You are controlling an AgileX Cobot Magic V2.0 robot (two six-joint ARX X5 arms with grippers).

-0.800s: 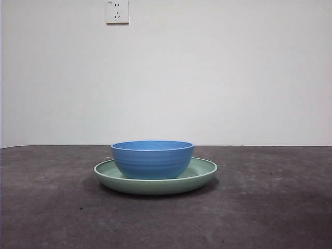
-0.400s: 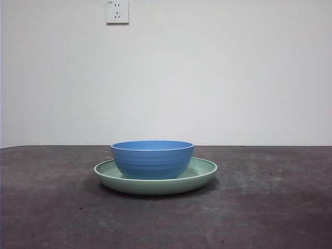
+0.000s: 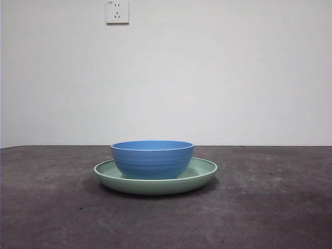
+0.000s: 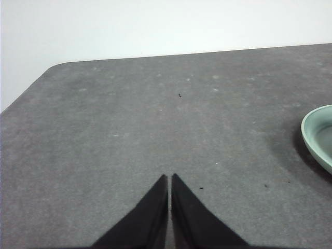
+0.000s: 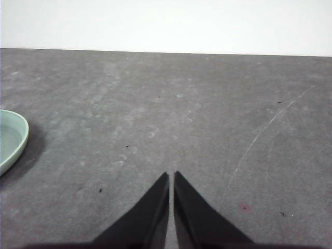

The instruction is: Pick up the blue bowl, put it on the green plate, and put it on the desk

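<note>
blue bowl sits upright in the middle of the green plate, touching it, both on the desk roughly centre of the front view. Neither arm is near: left gripper and right gripper each hover over bare desk with jaws pressed together, holding nothing; each wrist view only catches an edge of the plate. Judging by the gloss, the bowl looks like glazed ceramic or hard plastic: rigid, slick, probably some weight, chips if knocked. Outer wall curves and the ridges are faint, so a side squeeze would likely slip. Better bet: one jaw inside, one outside, pinch the rim wall from above. Lift straight up so the foot clears the plate's low rim without dragging the plate. Plate is shallow and light-looking, may slide if bumped
</note>
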